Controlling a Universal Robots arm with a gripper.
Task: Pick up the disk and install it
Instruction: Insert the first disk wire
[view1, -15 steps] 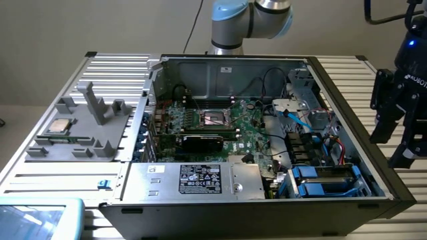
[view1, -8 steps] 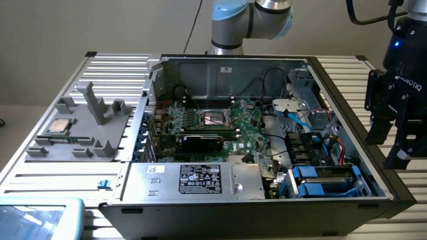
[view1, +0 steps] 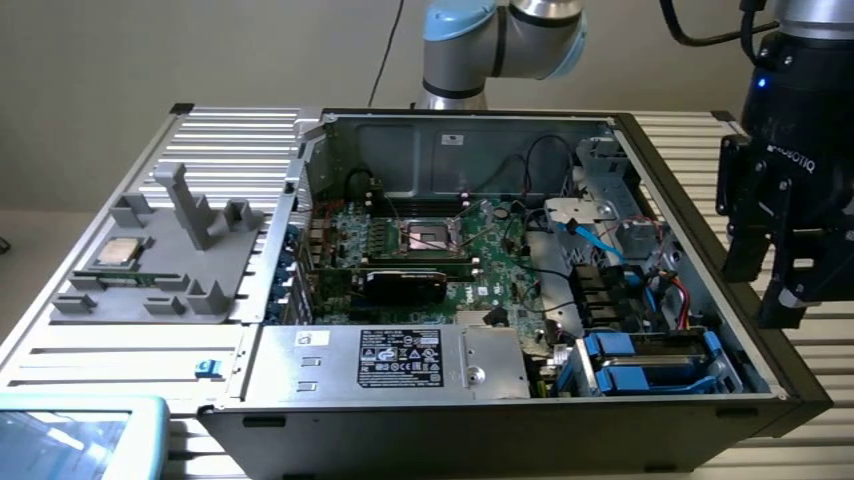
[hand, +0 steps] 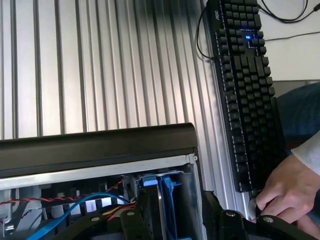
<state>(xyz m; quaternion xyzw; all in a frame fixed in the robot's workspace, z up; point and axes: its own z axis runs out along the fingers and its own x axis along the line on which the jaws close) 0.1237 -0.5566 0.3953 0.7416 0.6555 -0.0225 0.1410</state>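
My gripper (view1: 765, 298) hangs over the right wall of the open computer case (view1: 694, 410) in the exterior view, open with nothing between its fingers. Below and to its left, blue plastic carriers (view1: 650, 362) sit in the drive bay at the case's near right corner. I cannot tell whether one of them holds the disk, since no metal body or label shows. In the wrist view the blue carrier (hand: 167, 197) lies just inside the case's black rim (hand: 100, 145), between the two dark fingers (hand: 134, 220).
A silver power supply box (view1: 400, 362) with a black sticker fills the case's near side. A grey fixture (view1: 174, 250) holding a processor chip (view1: 120, 252) stands at the exterior view's left. A keyboard (hand: 247, 90) and a person's hand (hand: 285, 192) lie beside the case.
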